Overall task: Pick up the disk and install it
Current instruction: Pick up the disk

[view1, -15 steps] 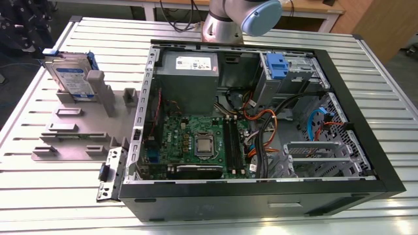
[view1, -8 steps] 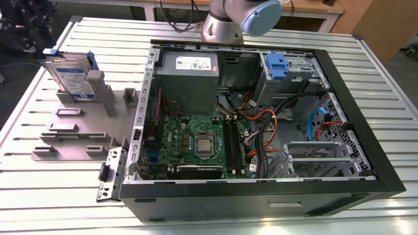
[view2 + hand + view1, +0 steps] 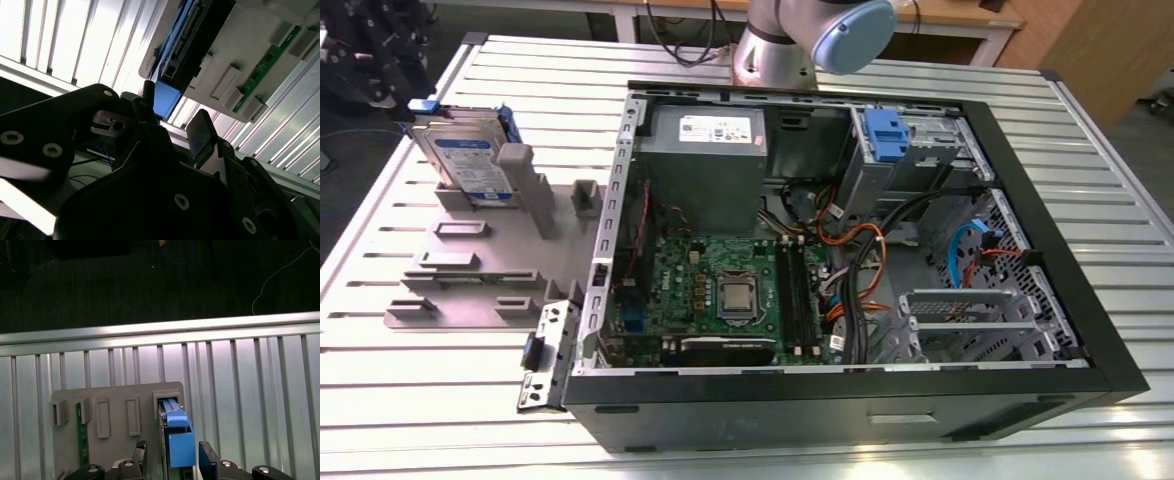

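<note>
— Ribbed aluminium table (image 3: 427,400) from edge to edge, and on it an open black computer case (image 3: 1067,340): green motherboard (image 3: 720,280), grey power supply (image 3: 707,130), and orange and black cables (image 3: 854,245) tangled across the middle. There's a blue latch (image 3: 885,135) on the upper bay.

— And the disk (image 3: 464,160)?

— Outside the case, toward the exterior view's left. It stands on edge in the grey slotted holder block (image 3: 480,250), silver face, blue-and-white label, blue carrier rail around it.

— The arm (image 3: 821,35) rises at the table's far side. What do the wrist cameras add?

— The first wrist view looks straight down the gripper (image 3: 174,458) onto the disk's blue top edge. The black fingers (image 3: 207,457) are partly open, one to each side, clamping nothing. A thin green circuit board (image 3: 80,435) stands in another slot, with dark floor (image 3: 100,280) beyond the table.

— And the second wrist view?

— Same pair from a slant, with the blue rail end between the tips. Whether they touch it, I can't tell.
</note>
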`<state>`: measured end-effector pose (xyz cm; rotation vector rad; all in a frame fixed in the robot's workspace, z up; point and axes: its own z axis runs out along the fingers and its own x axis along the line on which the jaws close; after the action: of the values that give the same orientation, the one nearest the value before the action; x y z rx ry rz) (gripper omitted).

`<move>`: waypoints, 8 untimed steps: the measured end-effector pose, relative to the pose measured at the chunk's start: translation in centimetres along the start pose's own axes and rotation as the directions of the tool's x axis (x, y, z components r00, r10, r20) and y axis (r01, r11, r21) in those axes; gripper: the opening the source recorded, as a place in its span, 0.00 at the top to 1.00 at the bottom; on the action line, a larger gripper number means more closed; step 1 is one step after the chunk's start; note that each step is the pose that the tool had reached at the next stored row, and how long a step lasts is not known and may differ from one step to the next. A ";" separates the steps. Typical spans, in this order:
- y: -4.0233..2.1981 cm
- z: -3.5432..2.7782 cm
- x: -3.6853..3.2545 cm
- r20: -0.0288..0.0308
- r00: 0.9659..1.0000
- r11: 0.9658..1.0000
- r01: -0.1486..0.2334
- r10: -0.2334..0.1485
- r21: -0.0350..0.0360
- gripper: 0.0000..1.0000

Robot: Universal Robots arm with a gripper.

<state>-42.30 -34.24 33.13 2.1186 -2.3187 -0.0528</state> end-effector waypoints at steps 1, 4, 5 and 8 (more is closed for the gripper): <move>0.00 0.04 -0.01 0.000 1.000 1.000 0.000 0.000 0.000 0.47; 0.00 0.16 -0.05 0.000 1.000 1.000 0.000 0.000 0.000 0.47; 0.00 0.20 -0.06 0.000 1.000 1.000 0.000 0.000 0.000 0.47; 0.00 0.31 -0.10 0.000 1.000 1.000 0.000 0.000 0.000 0.47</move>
<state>-42.31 -34.14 32.82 2.1186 -2.3187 -0.0528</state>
